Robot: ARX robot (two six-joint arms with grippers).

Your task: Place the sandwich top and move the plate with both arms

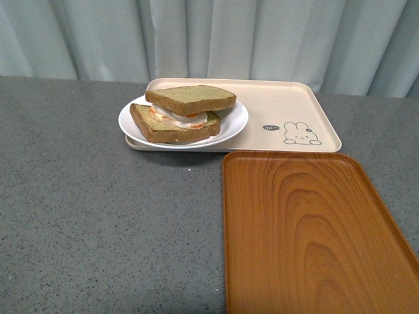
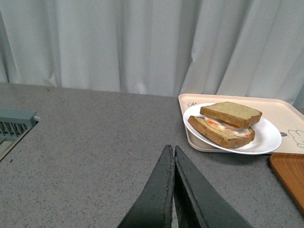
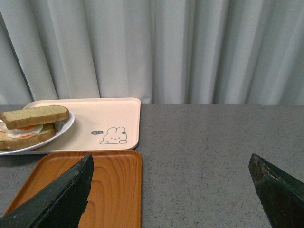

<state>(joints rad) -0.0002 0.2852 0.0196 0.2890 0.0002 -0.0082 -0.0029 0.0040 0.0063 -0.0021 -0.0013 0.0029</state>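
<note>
My left pincer has its two dark fingers pressed together, holding nothing, hanging over the bare grey worktop. My right pincer is spread wide, fingers far apart, also holding nothing.

From the left pincer the sandwich top lies off at about one o'clock, well apart. From the right pincer it sits at about ten o'clock, also well apart.

The sandwich top rests slightly askew on the egg-topped slice, both on the white plate. The plate sits on the left end of the beige rabbit-print tray. Just in front of that tray lies the orange wood-grain tray, bare.
</note>
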